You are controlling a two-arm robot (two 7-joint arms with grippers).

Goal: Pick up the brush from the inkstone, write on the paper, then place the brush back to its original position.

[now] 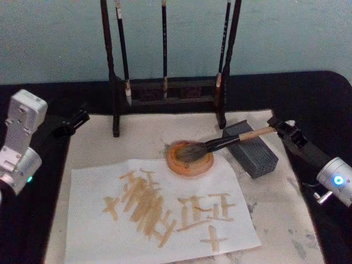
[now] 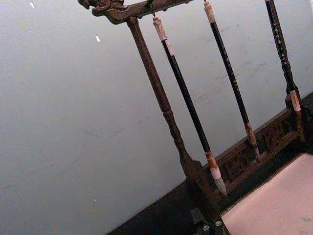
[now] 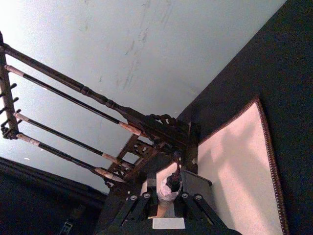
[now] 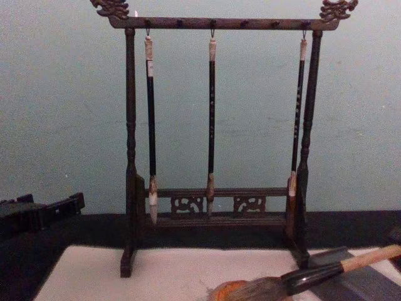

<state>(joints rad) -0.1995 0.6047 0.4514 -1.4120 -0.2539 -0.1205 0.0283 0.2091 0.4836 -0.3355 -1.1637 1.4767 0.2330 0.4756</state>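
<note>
The brush (image 1: pixel 231 141) lies slanted, its bushy bristles resting on the round orange inkstone (image 1: pixel 190 165) and its pale handle crossing a grey block (image 1: pixel 256 154). My right gripper (image 1: pixel 283 128) is at the handle's far end, shut on the brush; the brush's white end with its cord (image 3: pixel 168 188) sits between the fingers. The chest view catches the brush (image 4: pixel 326 271) low at the right. In front of the inkstone lies the paper (image 1: pixel 88 220), covered with tan brush strokes. Parked at the far left, my left gripper (image 1: pixel 81 117) stays open and off the mat.
A dark wooden rack (image 1: pixel 165 91) with three thin hanging brushes stands behind the inkstone, seen upright in the chest view as the rack (image 4: pixel 128 157). An off-white felt mat (image 1: pixel 286 220) lies under everything on the black table.
</note>
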